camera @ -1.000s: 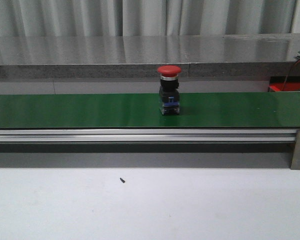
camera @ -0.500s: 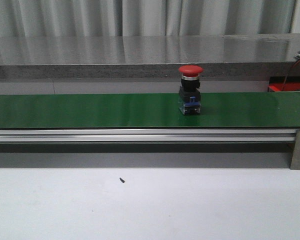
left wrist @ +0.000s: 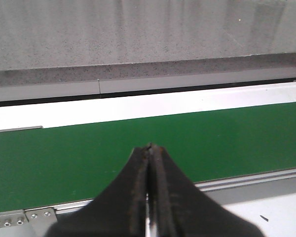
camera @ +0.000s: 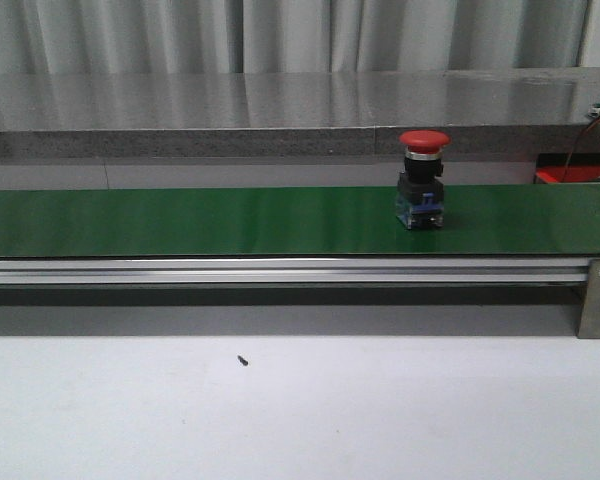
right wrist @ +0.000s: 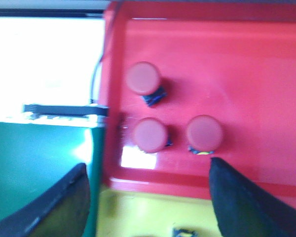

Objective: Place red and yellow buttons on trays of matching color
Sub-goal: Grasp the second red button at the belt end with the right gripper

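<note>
red button [camera: 422, 180] upright on belt [camera: 180, 220], surroundings open

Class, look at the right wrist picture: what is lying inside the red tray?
Three red buttons stand inside the red tray, caps up. Their bases are mostly hidden beneath the caps, and the tray's far right runs out of view.

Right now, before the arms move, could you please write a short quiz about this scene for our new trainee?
1. True or false: the red button stands upright on the green belt.
2. How many red buttons lie in the red tray, seen from the right wrist?
3. The left claw is: A) open, B) shut, C) holding a button.

Key
1. True.
2. Three.
3. B; its fingers meet with nothing between them, while the right claw is open above the tray's edge.
</note>
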Action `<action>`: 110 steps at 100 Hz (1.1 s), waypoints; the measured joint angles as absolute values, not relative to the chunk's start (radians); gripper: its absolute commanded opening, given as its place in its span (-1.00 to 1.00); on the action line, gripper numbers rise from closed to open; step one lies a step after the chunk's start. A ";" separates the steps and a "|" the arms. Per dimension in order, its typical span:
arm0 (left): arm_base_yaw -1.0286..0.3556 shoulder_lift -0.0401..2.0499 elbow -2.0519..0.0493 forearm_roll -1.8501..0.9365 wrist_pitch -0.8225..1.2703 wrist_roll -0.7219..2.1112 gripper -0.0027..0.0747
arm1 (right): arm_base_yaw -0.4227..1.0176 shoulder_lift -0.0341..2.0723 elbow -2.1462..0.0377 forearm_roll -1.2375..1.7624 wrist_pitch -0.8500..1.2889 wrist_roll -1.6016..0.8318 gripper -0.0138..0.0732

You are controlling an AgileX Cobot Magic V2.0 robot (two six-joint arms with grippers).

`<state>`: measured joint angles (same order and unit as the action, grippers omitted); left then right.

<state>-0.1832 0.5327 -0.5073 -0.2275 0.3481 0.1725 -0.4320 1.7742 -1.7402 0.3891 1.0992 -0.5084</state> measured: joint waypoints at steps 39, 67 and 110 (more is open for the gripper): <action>-0.183 0.533 -0.507 -0.227 0.348 0.173 -0.98 | -0.188 1.547 -1.459 0.395 1.116 -0.523 0.49; -0.183 0.533 -0.507 -0.227 0.348 0.173 -0.98 | -0.019 1.536 -1.331 0.395 1.010 -0.523 0.49; -0.183 0.533 -0.507 -0.227 0.348 0.173 -0.98 | 0.062 1.587 -1.329 0.369 0.855 -0.523 0.49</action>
